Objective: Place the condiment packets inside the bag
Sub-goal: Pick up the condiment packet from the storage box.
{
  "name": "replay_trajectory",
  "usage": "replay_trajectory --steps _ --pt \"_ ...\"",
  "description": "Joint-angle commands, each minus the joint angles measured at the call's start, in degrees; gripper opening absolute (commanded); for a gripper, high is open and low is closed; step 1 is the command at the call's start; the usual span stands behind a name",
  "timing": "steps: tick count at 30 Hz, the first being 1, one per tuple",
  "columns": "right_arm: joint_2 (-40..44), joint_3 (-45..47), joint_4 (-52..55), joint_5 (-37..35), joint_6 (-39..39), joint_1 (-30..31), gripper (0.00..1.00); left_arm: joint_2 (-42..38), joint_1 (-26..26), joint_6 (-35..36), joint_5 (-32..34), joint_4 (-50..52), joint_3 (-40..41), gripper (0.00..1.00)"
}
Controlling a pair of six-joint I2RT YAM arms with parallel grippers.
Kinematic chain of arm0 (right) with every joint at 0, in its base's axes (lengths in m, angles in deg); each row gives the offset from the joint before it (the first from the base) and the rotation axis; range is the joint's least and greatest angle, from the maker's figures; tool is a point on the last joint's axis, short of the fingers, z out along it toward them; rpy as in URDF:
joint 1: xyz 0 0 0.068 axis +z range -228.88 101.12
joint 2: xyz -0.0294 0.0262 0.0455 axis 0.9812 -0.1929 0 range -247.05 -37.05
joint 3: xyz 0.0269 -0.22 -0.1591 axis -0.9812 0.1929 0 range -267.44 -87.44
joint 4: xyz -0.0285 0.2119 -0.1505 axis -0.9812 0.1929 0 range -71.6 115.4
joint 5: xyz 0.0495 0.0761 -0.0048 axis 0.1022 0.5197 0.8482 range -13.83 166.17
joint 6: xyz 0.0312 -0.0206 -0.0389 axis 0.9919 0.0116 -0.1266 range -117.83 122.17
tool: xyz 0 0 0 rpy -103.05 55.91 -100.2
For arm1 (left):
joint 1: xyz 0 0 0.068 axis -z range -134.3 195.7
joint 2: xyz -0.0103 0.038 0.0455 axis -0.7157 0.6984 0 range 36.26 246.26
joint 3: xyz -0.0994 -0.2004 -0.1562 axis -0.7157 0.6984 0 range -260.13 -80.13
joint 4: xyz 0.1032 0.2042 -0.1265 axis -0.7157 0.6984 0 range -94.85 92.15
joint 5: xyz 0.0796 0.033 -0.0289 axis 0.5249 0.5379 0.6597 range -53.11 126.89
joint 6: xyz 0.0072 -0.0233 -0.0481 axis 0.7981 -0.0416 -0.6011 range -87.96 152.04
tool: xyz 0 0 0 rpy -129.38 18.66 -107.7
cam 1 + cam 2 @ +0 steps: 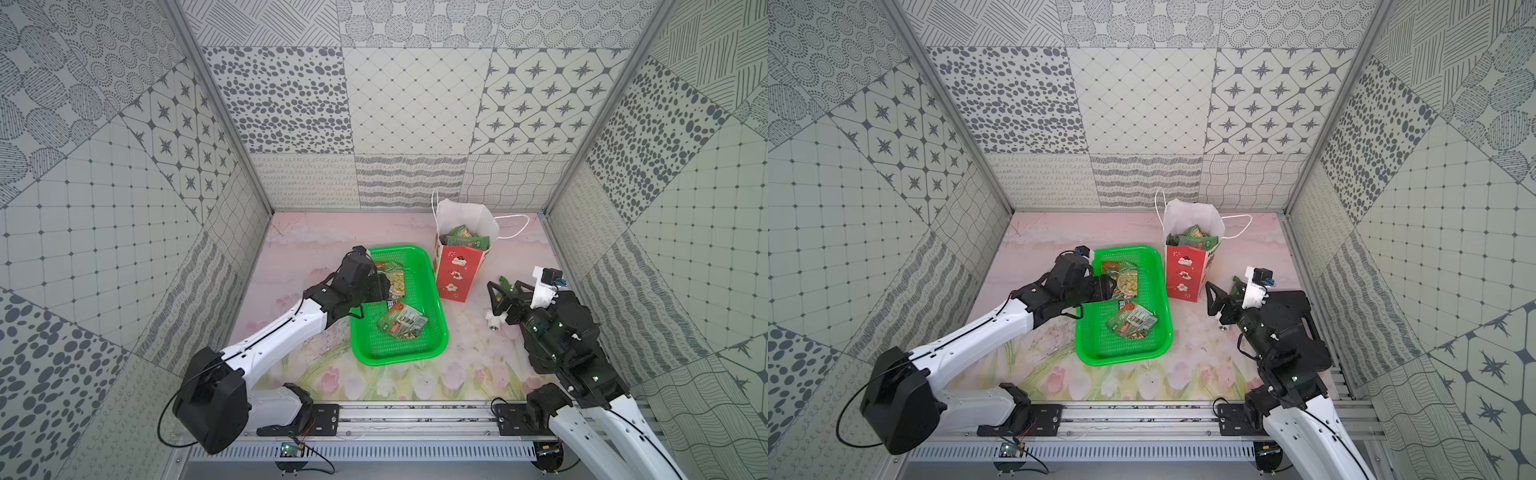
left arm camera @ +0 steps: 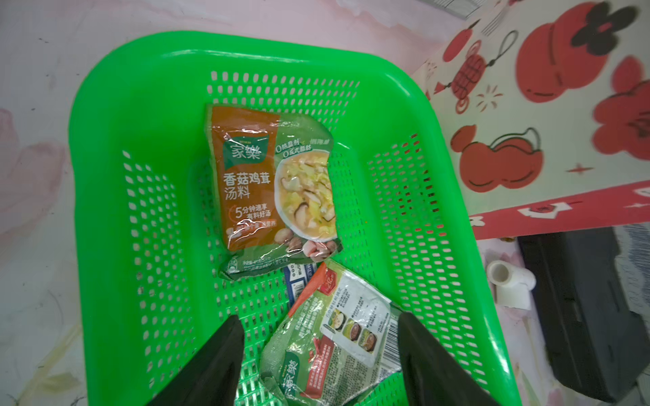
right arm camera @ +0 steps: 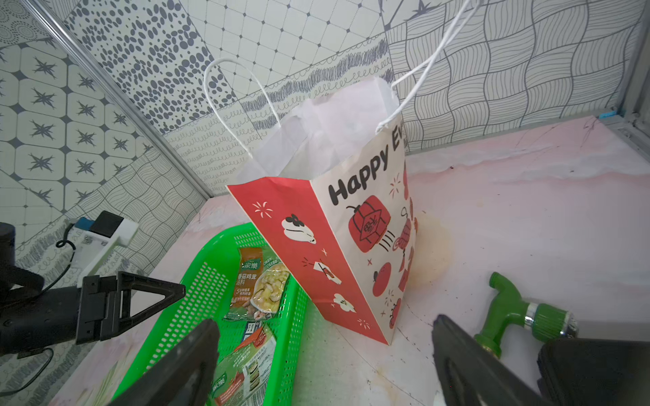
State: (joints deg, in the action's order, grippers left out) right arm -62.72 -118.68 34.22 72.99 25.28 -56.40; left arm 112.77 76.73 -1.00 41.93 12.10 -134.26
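Patterned walls are enclosing the tabletop. In both top views the bag is standing ahead of the right gripper, condiment packets showing inside. Left wrist: left gripper, jaws apart, is hovering empty above the green basket. Right wrist: jaws are gaping empty; bag lettering is showing only here.

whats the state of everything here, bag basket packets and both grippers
bag: upright, mouth open, packets inside
basket: flat on table, not yet emptied
orange-fronted packet: face up in basket, untouched
crumpled packet: lying in basket, not clamped
left gripper: open, empty, above the basket
right gripper: open, empty, facing the bag
green tap fitting: lying on table
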Motion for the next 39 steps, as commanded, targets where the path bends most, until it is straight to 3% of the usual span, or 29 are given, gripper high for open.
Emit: replay_trajectory --steps 1,10,15,27,33,39 --pt "0.70 1.36 -3.32 -3.36 -0.94 0.17 0.97 9.53 0.17 0.39 8.48 7.66 -6.68 0.68" --pt "0.93 1.94 -3.33 -3.85 -0.73 0.14 0.97 22.77 0.09 -0.94 14.40 11.88 -15.86 0.67" --pt "1.06 2.06 -3.33 -3.81 -0.54 0.13 0.97 28.36 -0.95 -2.82 15.28 11.50 -18.96 0.78" --pt "0.72 2.33 -3.55 -3.73 -0.44 0.18 0.97 34.23 -7.52 -6.63 1.15 0.73 -18.55 0.81" --pt "0.45 2.46 -3.85 -3.64 -0.43 0.17 0.97 31.52 -8.96 -7.58 -6.53 -8.87 -13.96 0.75" --pt "0.16 2.42 -3.95 -3.17 -0.53 0.18 0.97 28.34 -10.18 -8.50 -14.46 -19.07 -8.76 0.63"
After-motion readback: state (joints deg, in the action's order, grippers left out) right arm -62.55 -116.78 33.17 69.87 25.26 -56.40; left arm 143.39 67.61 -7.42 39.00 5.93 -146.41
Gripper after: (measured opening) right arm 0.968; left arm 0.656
